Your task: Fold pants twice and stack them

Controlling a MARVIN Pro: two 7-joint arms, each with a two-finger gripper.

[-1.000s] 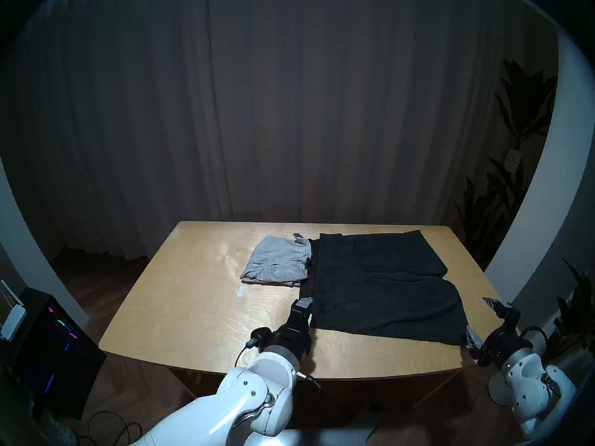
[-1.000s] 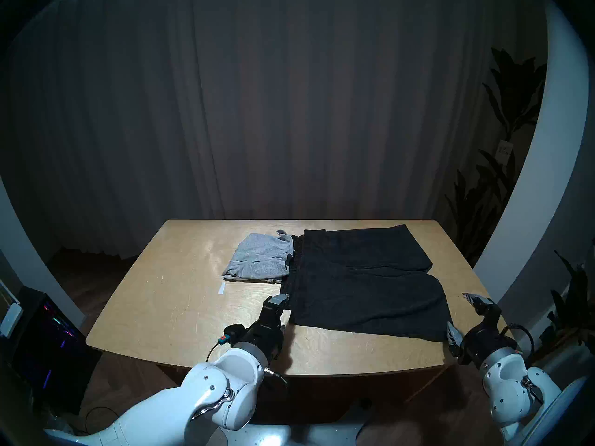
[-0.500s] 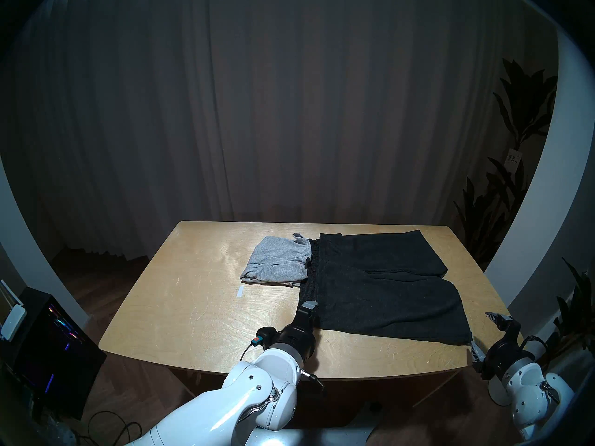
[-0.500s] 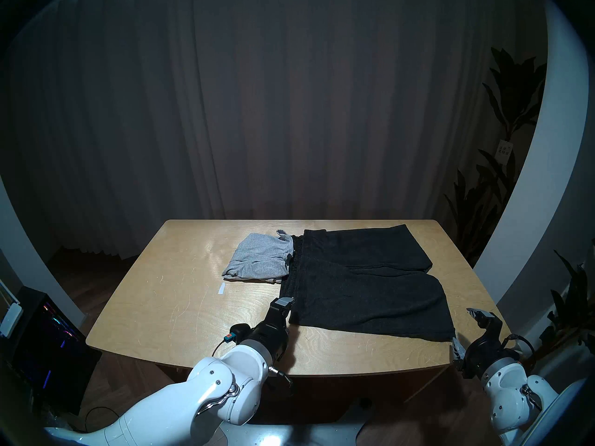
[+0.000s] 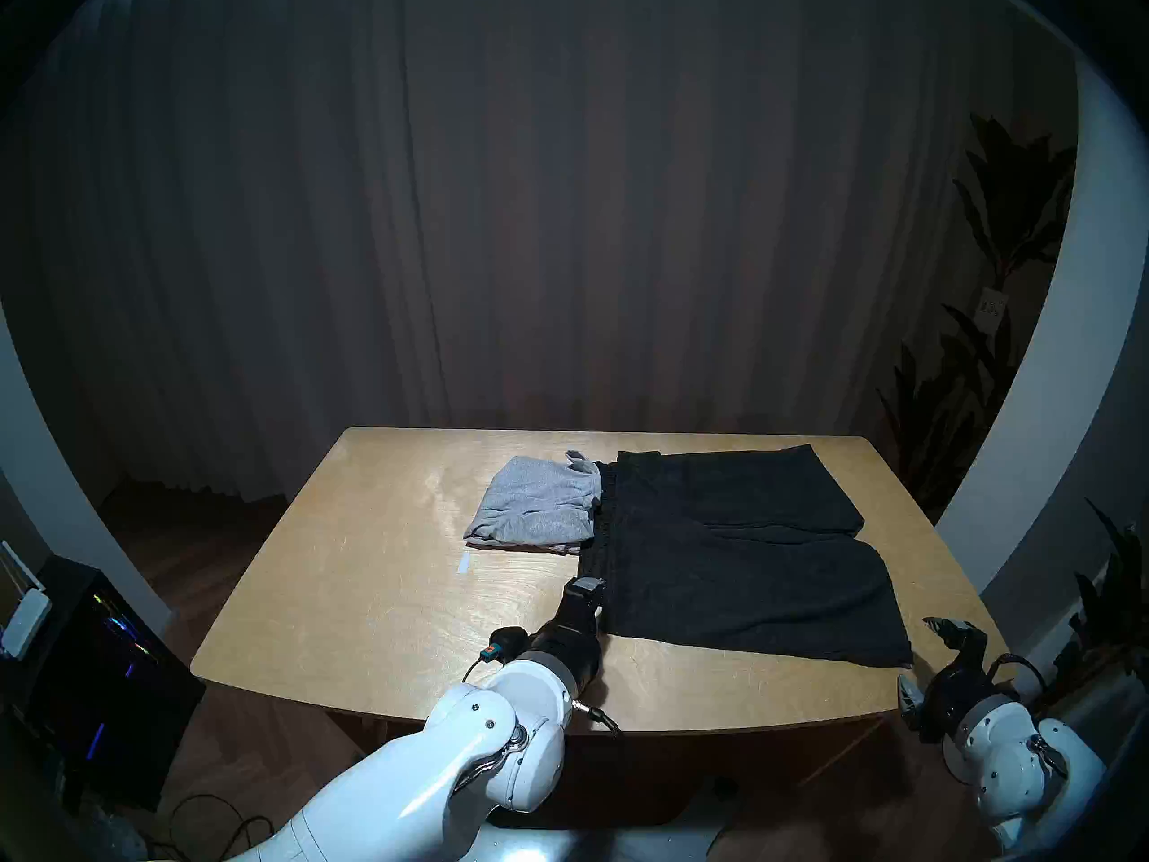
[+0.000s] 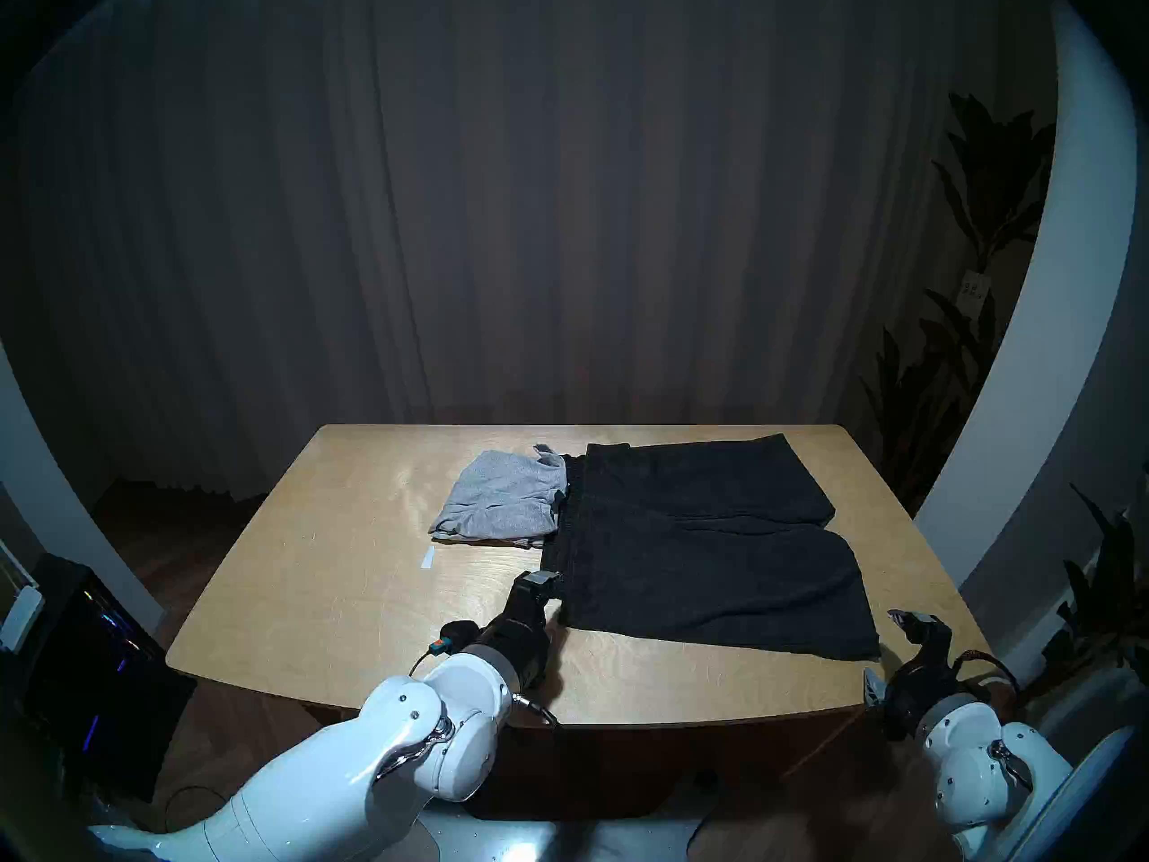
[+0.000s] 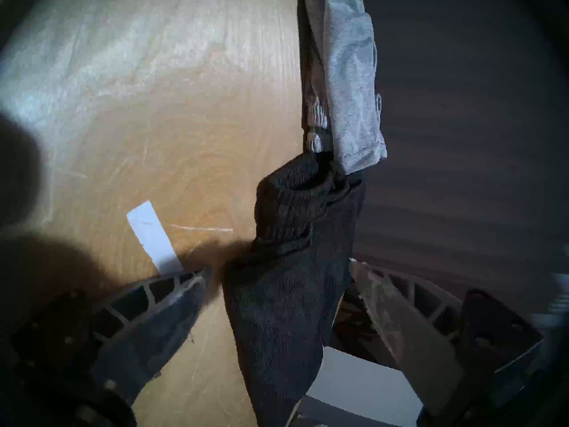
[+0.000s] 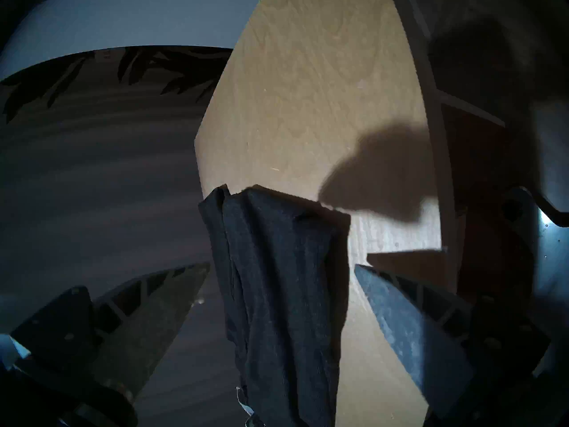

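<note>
We are watching the black shorts point(image 5: 740, 550) lying flat across the desk point(image 5: 348, 568), waistband at nine o'clock touching the folded grey shorts point(image 5: 538, 500), legs pointing to three o'clock, so their long axis is running nine to three. Our left claw point(image 5: 587, 593) is spread around the near waistband corner, not pinching. Our right claw point(image 5: 926, 662) is spread too, sitting just off the near hem corner at four o'clock. We reckon each arm is nearest its own corner, readying a fold toward twelve.

We see black shorts point(image 5: 733, 562) spread flat toward the surface's right edge, folded grey shorts point(image 5: 535, 509) touching their waistband.
</note>
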